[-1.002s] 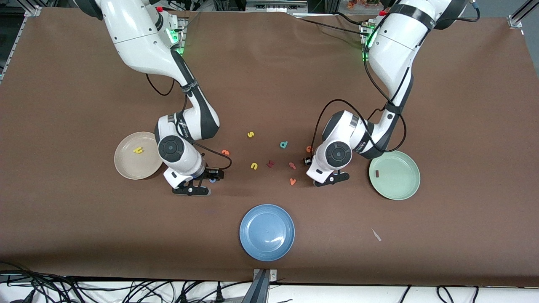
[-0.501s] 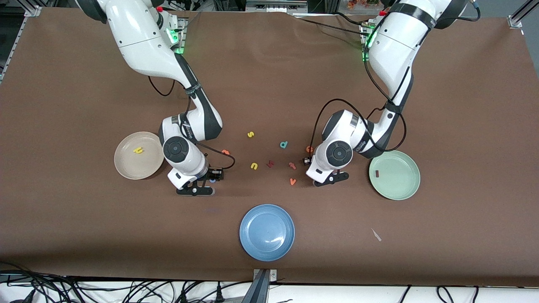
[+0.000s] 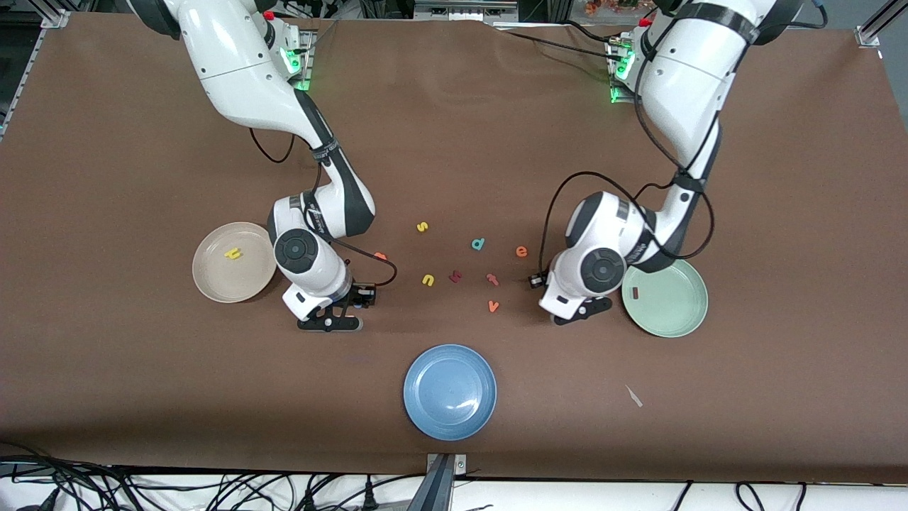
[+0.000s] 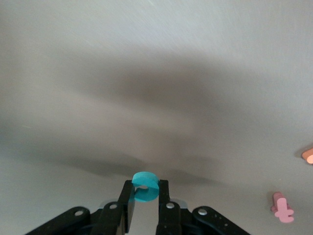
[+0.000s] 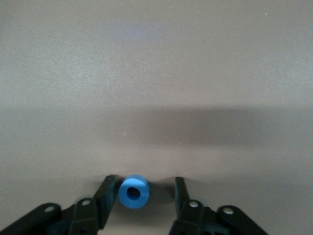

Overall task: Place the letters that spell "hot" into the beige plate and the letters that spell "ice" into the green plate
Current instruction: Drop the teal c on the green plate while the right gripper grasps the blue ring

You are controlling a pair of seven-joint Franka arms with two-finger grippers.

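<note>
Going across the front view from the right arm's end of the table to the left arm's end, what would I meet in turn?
beige plate → right end effector → teal d → orange e → left end effector → green plate

A robotics laboratory test bench. Two white robot arms point(image 3: 284, 92) point(image 3: 681, 92) are mounted at one long edge of a surface point(image 3: 106, 142) covered by a plain brown sheet, with green status lights at their bases. Aluminium frame profiles point(image 3: 872, 28) stand at the corners, and loose black cables point(image 3: 142, 490) run along the opposite long edge, beside a central camera mount point(image 3: 443, 475).
</note>
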